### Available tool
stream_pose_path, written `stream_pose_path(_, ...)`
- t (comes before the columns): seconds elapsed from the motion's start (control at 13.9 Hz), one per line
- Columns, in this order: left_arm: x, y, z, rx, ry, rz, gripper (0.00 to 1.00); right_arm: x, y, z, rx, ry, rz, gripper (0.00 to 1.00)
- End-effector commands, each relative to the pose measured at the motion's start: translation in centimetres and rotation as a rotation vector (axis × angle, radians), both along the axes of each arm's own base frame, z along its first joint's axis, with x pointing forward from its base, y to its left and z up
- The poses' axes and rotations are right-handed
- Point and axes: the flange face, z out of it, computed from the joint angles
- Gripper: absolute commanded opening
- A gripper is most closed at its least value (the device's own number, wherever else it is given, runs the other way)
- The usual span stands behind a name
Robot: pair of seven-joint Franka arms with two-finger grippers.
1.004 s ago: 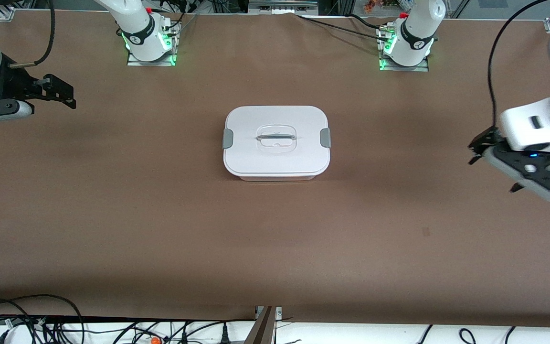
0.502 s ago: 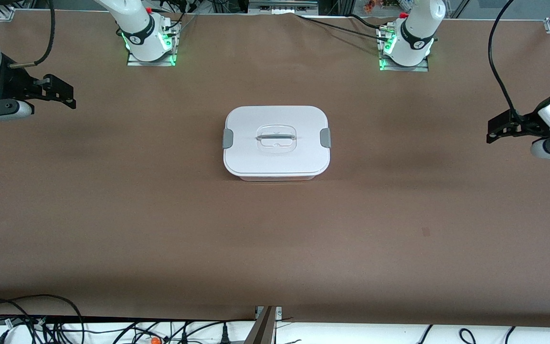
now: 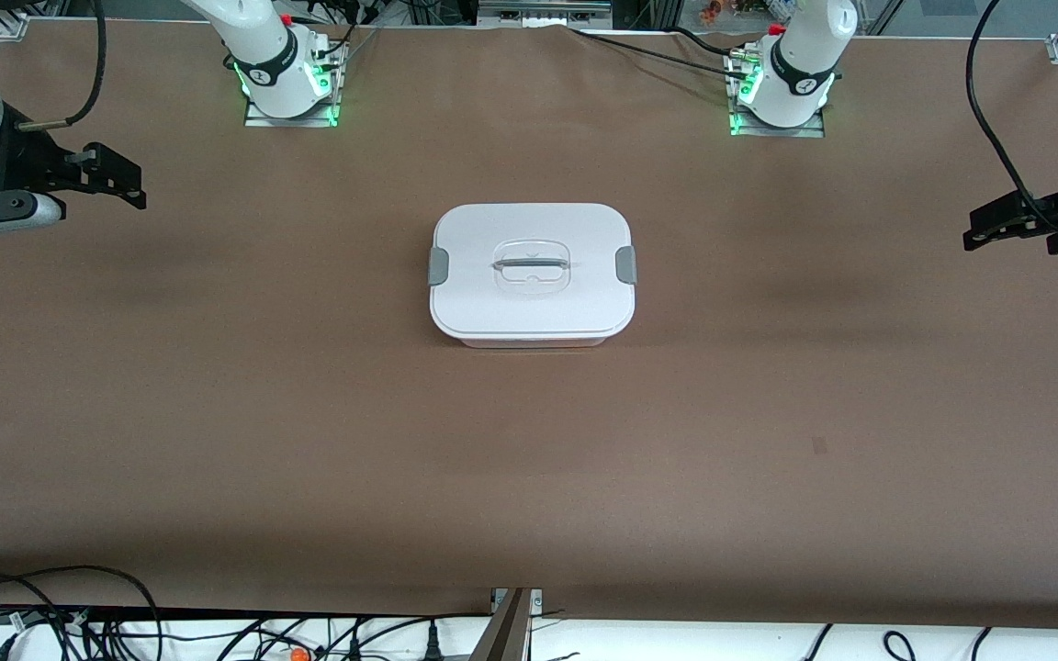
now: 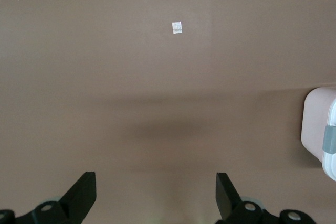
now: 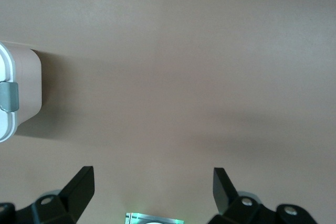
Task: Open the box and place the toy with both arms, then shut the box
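Note:
The box [image 3: 532, 274] stands in the middle of the brown table, its white lid on, with a grey clip at each end [image 3: 438, 265] and a clear recessed handle on top. One end of it shows in the left wrist view [image 4: 317, 129] and in the right wrist view [image 5: 21, 93]. The pink toy is out of view. My left gripper [image 3: 984, 234] is open and empty over the left arm's end of the table; its open jaws show in its wrist view [image 4: 156, 192]. My right gripper [image 3: 129, 184] is open and empty over the right arm's end [image 5: 153, 190].
The two arm bases [image 3: 286, 87] [image 3: 779, 92] with green lights stand along the table's edge farthest from the front camera. Cables [image 3: 79, 624] lie off the table's nearest edge. A small pale mark [image 4: 177, 27] is on the tablecloth.
My left arm has swung outward toward its end of the table, away from the box, and its gripper has turned to point nearly straight down. The right arm and the box have not moved.

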Motion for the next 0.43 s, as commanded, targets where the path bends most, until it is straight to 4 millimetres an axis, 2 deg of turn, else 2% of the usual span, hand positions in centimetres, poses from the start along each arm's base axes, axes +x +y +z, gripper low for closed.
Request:
stream_pose_path(0.0,-0.47,0.04,-0.44,-0.016,0.016,0.028,1.00,0.15,0.30,0.52,-0.005,-0.006,-0.005,1.00)
stream_pose_path(0.14,0.08,0.44,-1.25,-0.019,0.028,0.035,1.00,0.12,0.30,0.50,-0.005,-0.003,-0.005,1.00)
stream_pose_path(0.36,0.12,0.56,-1.27,-0.016,0.028,0.036,1.00,0.16,0.13,0.52,-0.005,-0.006,-0.003,1.00)
